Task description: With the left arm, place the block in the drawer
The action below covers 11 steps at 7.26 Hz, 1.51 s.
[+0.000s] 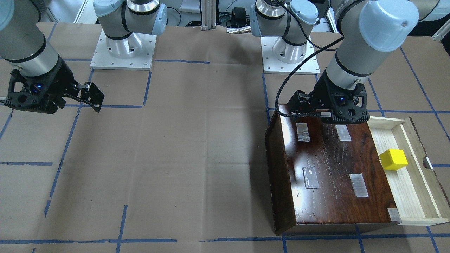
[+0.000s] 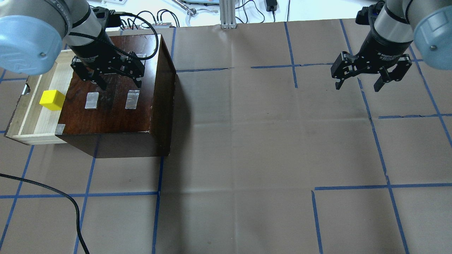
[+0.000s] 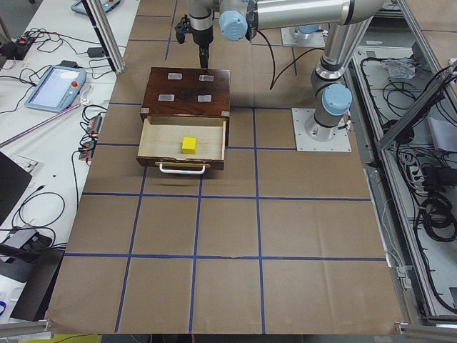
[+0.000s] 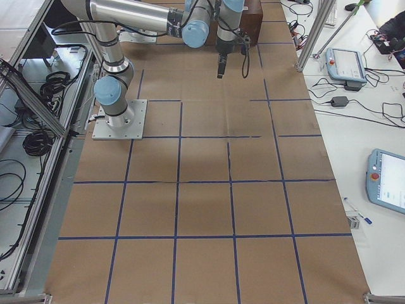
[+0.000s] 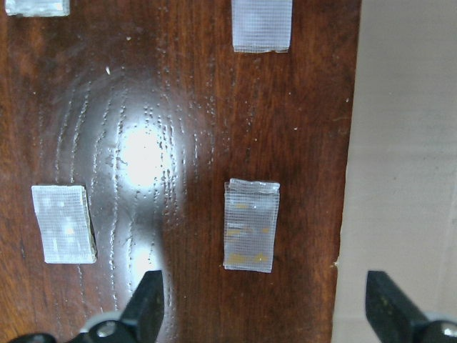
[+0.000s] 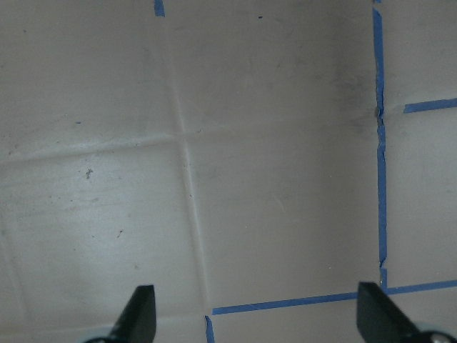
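Resting roughly mid-floor in the drawer (image 2: 33,121), the block (image 2: 52,100) sits at the left edge of the overhead view, upright, with no gripper touching it. The drawer stands pulled out to the left of the box (image 2: 116,120) in that view, its pale floor exposed and its handle side outermost. The left gripper (image 2: 121,85) hangs over the box top in the upper left of the overhead frame, fingers spread wide and holding nothing. In the left wrist view both fingertips (image 5: 148,304) show at the bottom of the frame, one over the glossy wood, the other past the top's edge over the paper. Tape patches (image 2: 92,100) lie on the box top, two of them just below the fingertips in the overhead frame. The right gripper (image 2: 357,87) hangs in the upper right of the overhead frame above the brown-papered table (image 2: 247,141), well apart from the box, likewise spread wide and empty. Blue lines (image 2: 378,141) grid the table.
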Motion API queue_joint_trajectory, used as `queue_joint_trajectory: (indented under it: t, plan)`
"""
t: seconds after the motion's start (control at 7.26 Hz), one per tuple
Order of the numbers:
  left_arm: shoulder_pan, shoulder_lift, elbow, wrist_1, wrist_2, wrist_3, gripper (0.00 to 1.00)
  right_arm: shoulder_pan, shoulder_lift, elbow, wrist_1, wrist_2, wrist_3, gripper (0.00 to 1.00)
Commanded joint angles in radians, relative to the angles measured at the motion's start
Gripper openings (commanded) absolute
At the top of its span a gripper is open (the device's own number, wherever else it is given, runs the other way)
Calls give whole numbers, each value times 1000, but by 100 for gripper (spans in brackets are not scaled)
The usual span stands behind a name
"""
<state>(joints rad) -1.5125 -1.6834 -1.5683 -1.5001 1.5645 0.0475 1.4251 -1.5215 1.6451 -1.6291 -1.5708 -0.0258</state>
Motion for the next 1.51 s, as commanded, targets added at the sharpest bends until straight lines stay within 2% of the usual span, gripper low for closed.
queue_joint_trajectory:
  t: [0.0, 1.38]
  plan:
    - [0, -1, 11, 1, 8, 0, 99, 0, 0, 1, 0, 0, 1, 100]
    - [1, -10, 13, 3, 11, 0, 99, 0, 0, 1, 0, 0, 1, 100]
